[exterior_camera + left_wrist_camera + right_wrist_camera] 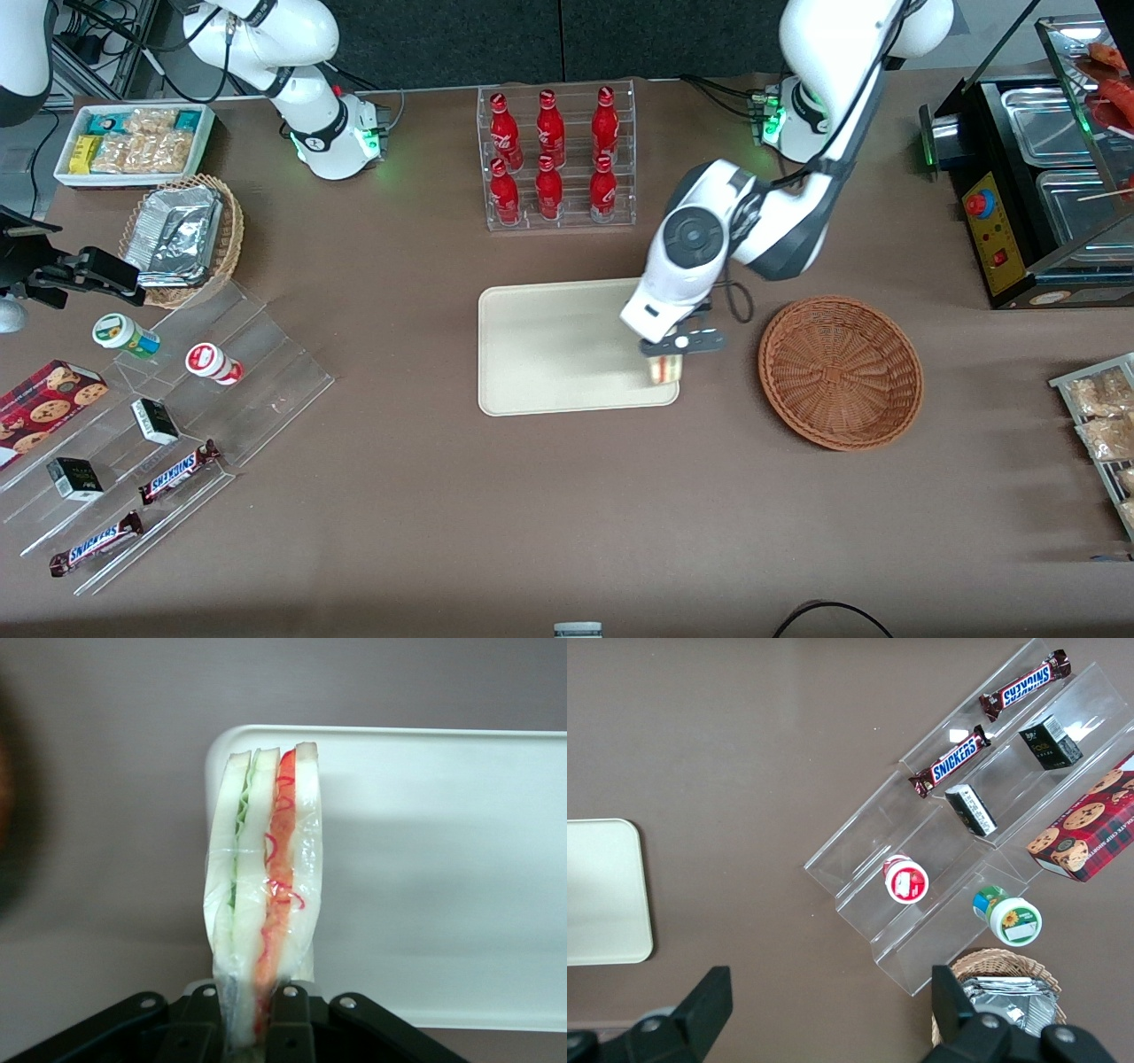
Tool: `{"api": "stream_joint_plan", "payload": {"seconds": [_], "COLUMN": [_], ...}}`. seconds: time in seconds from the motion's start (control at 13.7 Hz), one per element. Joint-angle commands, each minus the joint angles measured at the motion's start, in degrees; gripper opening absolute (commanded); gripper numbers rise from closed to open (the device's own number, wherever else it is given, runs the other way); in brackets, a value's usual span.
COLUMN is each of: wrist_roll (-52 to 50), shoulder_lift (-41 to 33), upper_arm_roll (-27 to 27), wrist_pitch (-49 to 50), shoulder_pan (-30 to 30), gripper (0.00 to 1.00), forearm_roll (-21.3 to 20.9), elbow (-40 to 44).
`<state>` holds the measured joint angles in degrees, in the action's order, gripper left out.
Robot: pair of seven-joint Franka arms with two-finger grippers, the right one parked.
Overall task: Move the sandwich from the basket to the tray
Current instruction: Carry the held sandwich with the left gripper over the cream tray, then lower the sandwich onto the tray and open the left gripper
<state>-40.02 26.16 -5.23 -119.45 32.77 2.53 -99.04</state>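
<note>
My gripper (675,347) hangs over the tray's (549,354) corner nearest the basket, shut on the sandwich (664,369). In the left wrist view the sandwich (266,886) is a plastic-wrapped wedge of pale bread with green and red-orange filling, pinched at its base between the gripper's (252,1028) black fingers (291,1023). It stands over the rounded corner of the cream tray (425,868). The round reddish-brown basket (840,372) lies beside the tray toward the working arm's end of the table, with nothing in it.
A clear rack of red bottles (554,155) stands farther from the front camera than the tray. Toward the parked arm's end are acrylic steps (168,416) with snacks, a tan foil basket (182,239) and a white bin (133,142). A food warmer (1036,186) flanks the working arm.
</note>
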Motion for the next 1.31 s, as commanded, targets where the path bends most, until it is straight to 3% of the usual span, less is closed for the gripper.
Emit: {"api": "stream_joint_plan", "payload": {"seconds": [0.0, 0.36, 0.66, 1.02, 1.09, 1.17, 1.24], "wrist_roll": [-2.33, -5.76, -8.31, -9.11, -9.11, -9.11, -9.11], "shoulder_lift": [8.54, 15.93, 17.61, 18.41, 18.41, 18.49, 18.49], "upper_arm_roll": [-1.10, -0.84, -0.84, -0.84, -0.84, -0.84, -0.84], "wrist_pitch": [2.90, 5.10, 4.75, 4.49, 4.49, 4.23, 3.70], "shoulder_pan": [2.28, 7.21, 8.18, 8.71, 8.71, 8.71, 8.97], "gripper": [0.00, 0.00, 0.00, 0.01, 0.41, 0.99, 1.00], "forearm_roll": [0.90, 0.11, -3.31, -3.67, -3.67, -3.76, -3.85], "elbow": [11.64, 19.49, 19.76, 19.67, 19.67, 19.59, 19.50]}}
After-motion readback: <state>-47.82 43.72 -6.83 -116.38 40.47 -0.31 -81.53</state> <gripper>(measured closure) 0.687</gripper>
